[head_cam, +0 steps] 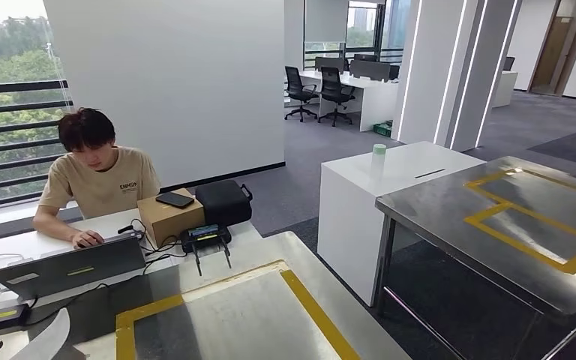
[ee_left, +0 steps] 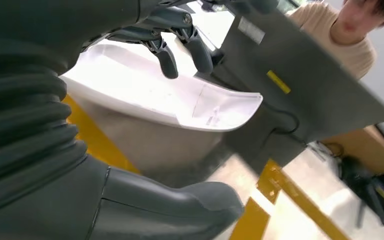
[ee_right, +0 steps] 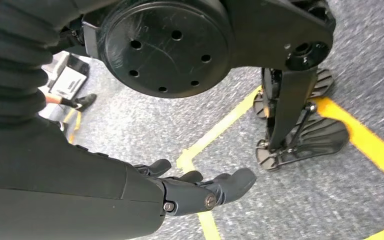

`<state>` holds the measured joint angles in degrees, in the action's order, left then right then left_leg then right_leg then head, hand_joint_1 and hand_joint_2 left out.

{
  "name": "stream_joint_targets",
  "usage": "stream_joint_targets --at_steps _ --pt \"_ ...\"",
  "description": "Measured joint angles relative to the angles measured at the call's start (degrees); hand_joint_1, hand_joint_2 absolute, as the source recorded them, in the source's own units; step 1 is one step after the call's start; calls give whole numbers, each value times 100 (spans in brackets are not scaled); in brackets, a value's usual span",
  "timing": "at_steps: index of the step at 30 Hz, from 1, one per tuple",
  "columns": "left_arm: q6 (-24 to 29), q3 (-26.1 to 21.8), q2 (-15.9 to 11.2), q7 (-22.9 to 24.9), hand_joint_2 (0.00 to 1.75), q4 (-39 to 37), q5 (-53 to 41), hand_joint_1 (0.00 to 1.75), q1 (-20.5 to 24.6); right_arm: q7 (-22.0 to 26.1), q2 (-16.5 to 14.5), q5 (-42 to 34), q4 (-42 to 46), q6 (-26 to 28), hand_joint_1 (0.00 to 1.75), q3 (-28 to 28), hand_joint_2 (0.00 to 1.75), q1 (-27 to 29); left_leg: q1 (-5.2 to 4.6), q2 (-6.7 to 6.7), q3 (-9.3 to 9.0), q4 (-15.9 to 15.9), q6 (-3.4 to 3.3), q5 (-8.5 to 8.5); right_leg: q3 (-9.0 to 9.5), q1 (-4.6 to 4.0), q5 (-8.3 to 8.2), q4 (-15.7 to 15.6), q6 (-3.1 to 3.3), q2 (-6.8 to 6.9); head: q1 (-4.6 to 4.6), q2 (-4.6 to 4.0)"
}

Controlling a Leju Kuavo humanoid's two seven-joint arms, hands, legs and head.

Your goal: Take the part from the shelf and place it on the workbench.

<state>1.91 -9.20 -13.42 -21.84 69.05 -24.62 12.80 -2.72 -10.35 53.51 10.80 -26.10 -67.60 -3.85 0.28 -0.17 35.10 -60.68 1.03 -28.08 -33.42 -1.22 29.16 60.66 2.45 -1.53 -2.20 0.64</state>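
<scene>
The part (ee_left: pixel 145 95) is a white, curved plastic shell. My left hand (ee_left: pixel 55 150) holds it, with dark fingers (ee_left: pixel 167 55) over its upper face and the thick thumb under it. In the head view the part (head_cam: pixel 45 339) shows at the bottom left, above the near corner of the steel workbench (head_cam: pixel 255 315), which is marked with a yellow tape rectangle. My right hand (ee_right: pixel 195 192) hangs beside my body over grey carpet. Its fingers are loosely apart and hold nothing.
A person (head_cam: pixel 97 176) sits at a white desk just behind the workbench, typing on a laptop (head_cam: pixel 75 270). A cardboard box (head_cam: pixel 171 217), a black bag (head_cam: pixel 223 201) and a controller (head_cam: pixel 205 236) are on that desk. A second steel table (head_cam: pixel 495 217) and a white cabinet (head_cam: pixel 375 195) are to the right.
</scene>
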Motion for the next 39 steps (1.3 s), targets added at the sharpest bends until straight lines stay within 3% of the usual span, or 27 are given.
stream_joint_targets --at_steps 4,8,10,14,16,17,19,21,22,23,26,28,31,32,34,36,37,38,39 --pt "51 239 12 24 0 -118 -178 0 -30 -1 4 37 0 0 0 0 0 23 2 -12 -18 21 -31 69 30 -19 -8 -48 91 5 16 3" --pt "121 386 33 -19 0 -167 -215 0 -113 21 4 108 0 0 0 4 0 21 -1 -9 -45 23 -70 48 82 -19 -9 -103 74 7 15 3" --pt "149 405 35 -57 0 -134 -217 0 -192 34 4 139 0 0 0 13 0 24 -5 -7 -67 24 -90 38 106 -11 -4 -120 28 7 15 2" --pt "168 415 39 -98 0 26 -218 0 -367 68 4 169 0 0 0 32 0 22 -51 -7 -91 25 -159 23 145 35 -17 -175 -159 10 13 2" --pt "188 414 43 -110 0 140 -227 0 -432 85 8 183 0 0 0 37 0 23 -30 3 -111 95 -218 81 142 36 7 -153 -228 21 15 2" --pt "201 414 45 -119 0 207 -237 0 -467 90 10 193 0 0 0 38 0 23 -11 13 -120 138 -244 122 106 37 99 -53 -252 36 16 2" --pt "221 414 48 -131 0 332 -267 0 -551 93 14 212 0 0 0 39 0 22 16 38 -112 193 -268 185 -103 69 479 466 -293 65 20 2" --pt "231 413 50 -133 0 419 -290 0 -645 89 14 225 0 -1 0 41 0 23 23 62 -64 192 -249 215 -385 126 839 1154 -327 72 21 2" --pt "236 412 50 -133 0 455 -296 0 -692 84 15 232 0 -1 0 42 0 24 33 72 -36 187 -228 230 -437 157 875 1322 -347 76 21 2" --pt "241 410 50 -133 0 488 -298 0 -734 79 15 240 0 -2 0 42 0 25 48 78 -10 179 -201 246 -381 186 794 1271 -371 82 21 2" --pt "260 386 50 -132 0 594 -303 0 -807 72 15 258 0 -1 0 43 0 20 110 76 66 130 -81 297 215 260 328 255 -448 110 21 2" --pt "274 364 48 -136 0 658 -309 0 -831 71 14 263 0 0 0 45 0 11 117 63 95 104 23 340 367 254 211 -75 -390 89 19 2" --pt "287 352 50 -140 0 729 -331 0 -875 66 15 268 0 0 0 46 0 -2 137 47 129 108 161 393 253 223 163 -55 -211 80 13 2" --pt "287 350 51 -140 0 742 -344 0 -888 61 16 267 0 0 0 46 0 -5 150 45 169 44 187 307 216 217 122 -59 -155 91 12 2" --pt "287 347 51 -145 0 757 -374 0 -900 43 20 261 0 0 0 45 0 -8 155 44 342 -418 202 -141 113 200 19 -69 -53 116 11 2" --pt "285 347 55 -149 0 760 -394 0 -899 25 21 243 0 0 0 44 0 -9 133 42 520 -1114 196 -614 -21 157 -87 -65 -8 120 11 2" --pt "283 347 61 -151 0 759 -402 0 -899 21 21 232 0 0 0 44 0 -9 120 41 538 -1346 183 -703 -97 130 -144 -63 5 121 11 2" --pt "281 347 68 -154 0 757 -408 0 -896 16 21 220 0 0 0 44 0 -8 104 41 468 -1402 159 -675 -175 102 -203 -62 13 121 12 2" --pt "278 347 75 -159 0 756 -413 0 -888 13 21 210 0 0 0 44 0 -9 83 39 294 -1259 117 -566 -249 75 -266 -62 19 119 12 2"
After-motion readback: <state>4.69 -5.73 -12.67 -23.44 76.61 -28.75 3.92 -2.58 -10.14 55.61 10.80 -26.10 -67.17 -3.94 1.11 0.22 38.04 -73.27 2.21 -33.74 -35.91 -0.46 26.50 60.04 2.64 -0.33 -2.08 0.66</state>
